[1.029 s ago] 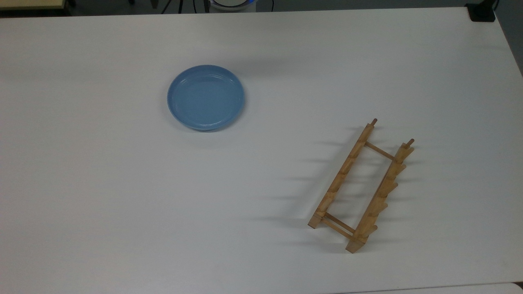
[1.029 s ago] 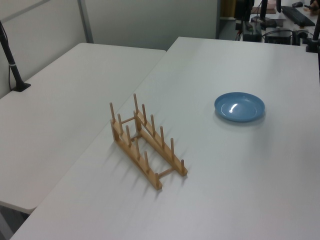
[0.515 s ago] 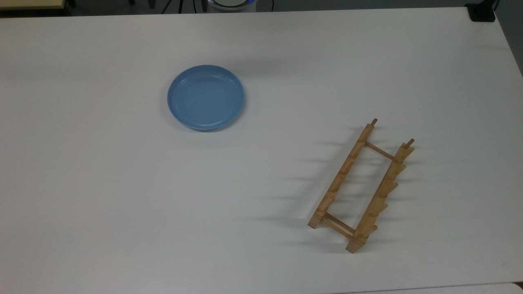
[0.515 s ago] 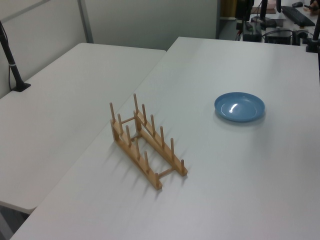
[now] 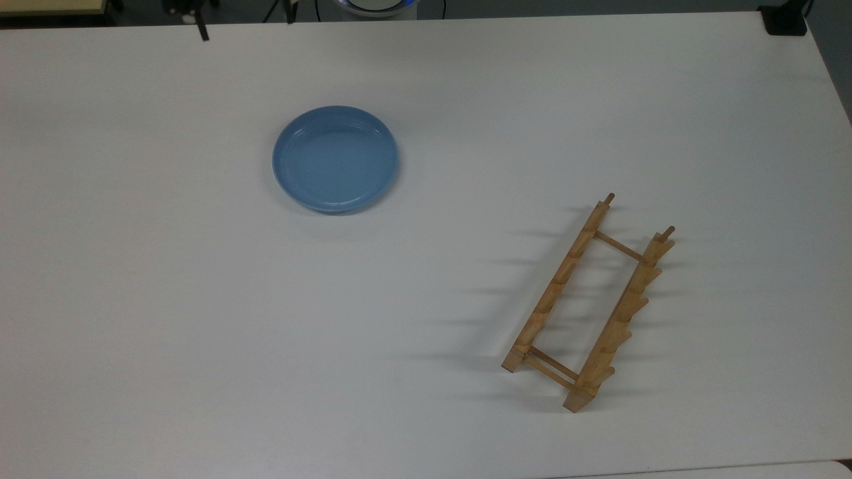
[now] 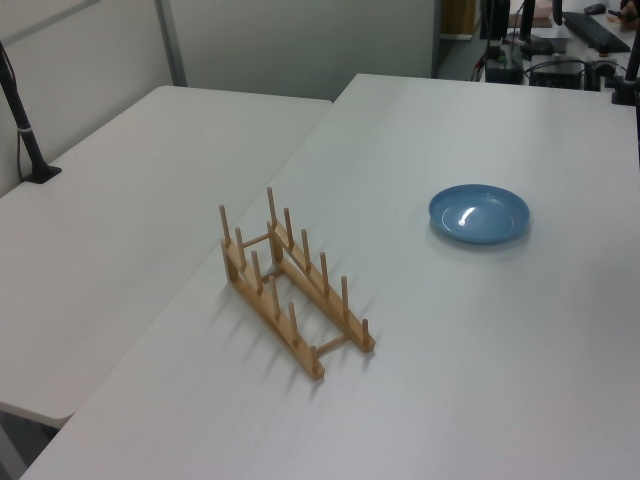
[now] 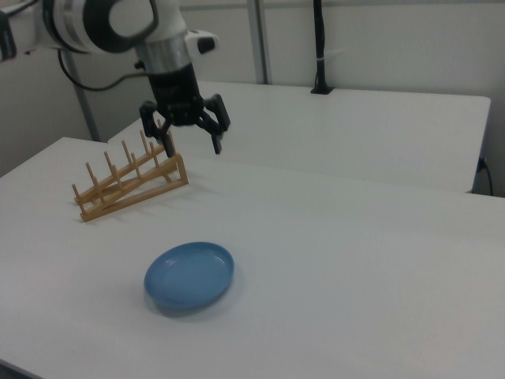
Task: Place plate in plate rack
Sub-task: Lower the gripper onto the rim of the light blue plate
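The round light-blue glossy plate (image 5: 335, 159) lies flat on the white table (image 5: 200, 332), well apart from the light wooden pegged plate rack (image 5: 589, 305); neither has shifted since a second ago; the black two-finger gripper (image 7: 192, 145) hangs in the air, fingers (image 5: 199, 28) spread and holding nothing, their tips newly showing at the top view's upper edge.

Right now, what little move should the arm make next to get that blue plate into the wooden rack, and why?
Probably it should lower toward the plate and line up on its rim. The gripper hangs in the air with its fingers spread, holding nothing. The plate lies flat on the table, well apart from the plate rack, whose slots hold nothing.
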You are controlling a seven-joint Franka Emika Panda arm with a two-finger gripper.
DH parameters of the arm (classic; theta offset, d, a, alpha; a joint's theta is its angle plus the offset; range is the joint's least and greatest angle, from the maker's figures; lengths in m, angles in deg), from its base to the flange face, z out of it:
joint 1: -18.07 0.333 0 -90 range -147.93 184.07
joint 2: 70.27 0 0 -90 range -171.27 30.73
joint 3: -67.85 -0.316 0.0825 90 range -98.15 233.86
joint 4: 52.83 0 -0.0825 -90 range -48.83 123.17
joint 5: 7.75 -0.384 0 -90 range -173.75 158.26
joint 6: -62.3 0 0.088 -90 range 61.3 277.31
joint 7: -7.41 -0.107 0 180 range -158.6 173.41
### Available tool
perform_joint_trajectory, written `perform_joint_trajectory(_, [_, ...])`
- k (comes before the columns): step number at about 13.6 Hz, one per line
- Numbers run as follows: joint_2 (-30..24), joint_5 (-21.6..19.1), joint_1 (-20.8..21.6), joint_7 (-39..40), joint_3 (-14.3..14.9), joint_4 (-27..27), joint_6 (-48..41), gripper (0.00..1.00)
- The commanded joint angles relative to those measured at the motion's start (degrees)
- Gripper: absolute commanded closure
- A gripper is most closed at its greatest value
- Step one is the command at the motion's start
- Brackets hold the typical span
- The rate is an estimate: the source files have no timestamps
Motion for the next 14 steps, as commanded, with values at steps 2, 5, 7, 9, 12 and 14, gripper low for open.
perform_joint_trajectory(2, [-1.04,3.19,-2.27,1.98,0.28,13.89,13.69,0.00])
perform_joint_trajectory(5, [0.80,3.19,-2.80,1.89,0.37,19.10,19.43,0.01])
perform_joint_trajectory(7, [5.89,3.19,-2.37,1.54,0.37,19.28,19.70,0.01])
perform_joint_trajectory(9, [8.36,3.19,-2.19,1.45,0.29,19.46,20.93,0.02])
perform_joint_trajectory(12, [11.43,3.19,-1.93,-0.21,0.20,19.37,22.60,0.16])
perform_joint_trajectory(14, [12.84,3.19,-1.57,-2.06,0.11,19.37,24.53,0.21])
